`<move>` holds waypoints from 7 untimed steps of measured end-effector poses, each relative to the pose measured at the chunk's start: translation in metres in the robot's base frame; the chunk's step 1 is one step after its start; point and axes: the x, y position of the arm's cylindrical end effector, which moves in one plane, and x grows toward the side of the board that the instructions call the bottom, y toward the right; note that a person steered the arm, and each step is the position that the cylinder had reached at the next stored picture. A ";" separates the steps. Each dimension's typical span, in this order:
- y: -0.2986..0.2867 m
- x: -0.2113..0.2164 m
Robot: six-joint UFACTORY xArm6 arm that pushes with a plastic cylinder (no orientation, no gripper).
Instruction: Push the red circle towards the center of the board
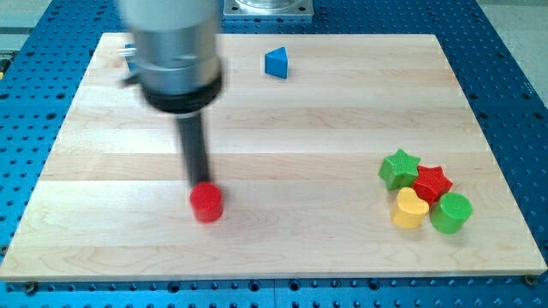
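Looks like a robotics lab or test bench. Pale wooden board [282, 128] lying on a blue metal table [514, 94] drilled with a regular grid of mounting holes, visible past all four board edges. Grey metal mounting plate [268, 8] bolted beyond the board's top edge. Small bright plastic blocks [425, 201] clustered near the right edge.

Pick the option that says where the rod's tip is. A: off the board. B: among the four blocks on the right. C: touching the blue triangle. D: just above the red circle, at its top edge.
D: my tip sits at the top edge of the red circle, far from the other blocks.
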 end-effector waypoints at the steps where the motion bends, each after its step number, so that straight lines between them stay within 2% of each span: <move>1: -0.002 0.022; 4: 0.004 0.016; 6: -0.001 0.039; 7: 0.100 0.021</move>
